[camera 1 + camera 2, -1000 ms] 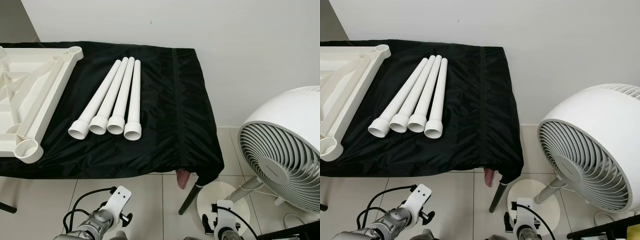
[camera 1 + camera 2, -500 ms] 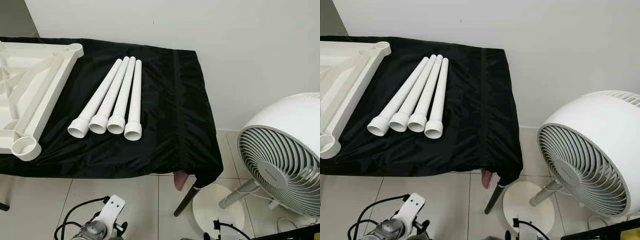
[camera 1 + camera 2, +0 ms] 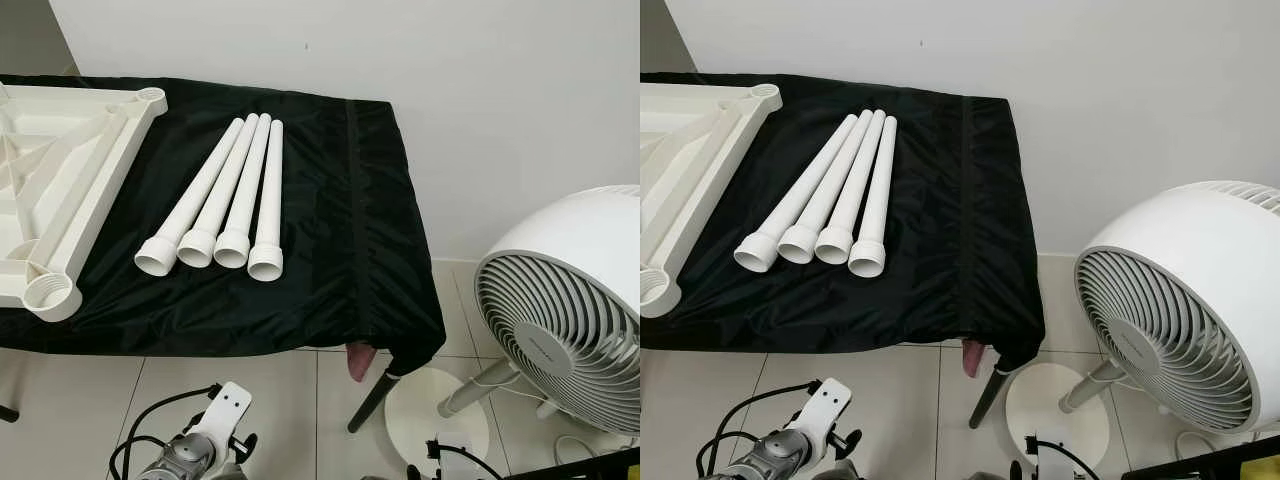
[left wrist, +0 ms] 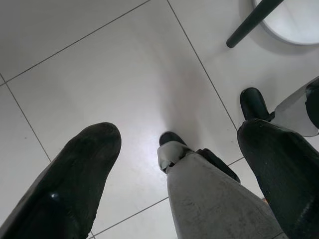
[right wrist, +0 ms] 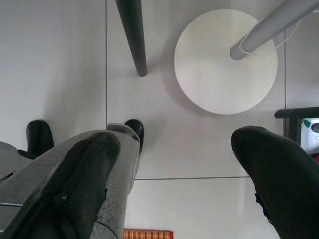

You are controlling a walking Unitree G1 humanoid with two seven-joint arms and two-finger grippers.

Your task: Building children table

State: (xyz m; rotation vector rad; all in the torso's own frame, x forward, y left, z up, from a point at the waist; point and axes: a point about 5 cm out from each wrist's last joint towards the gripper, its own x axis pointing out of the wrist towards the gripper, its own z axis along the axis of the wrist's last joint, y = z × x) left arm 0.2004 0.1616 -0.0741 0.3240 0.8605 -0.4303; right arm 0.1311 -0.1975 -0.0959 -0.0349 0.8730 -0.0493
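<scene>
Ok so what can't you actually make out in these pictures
- White tabletop frame: cut off by the left edge of both eye views, so its other two leg sockets are unseen.
- Four white table legs: far ends too small to read.
- Fan: cut off by the right edge.
- Black-covered table: only two legs show below the cloth.

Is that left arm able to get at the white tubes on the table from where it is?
Probably yes: the left gripper hangs low, open over the floor, but the tubes lie uncovered near the table's front edge.
</scene>
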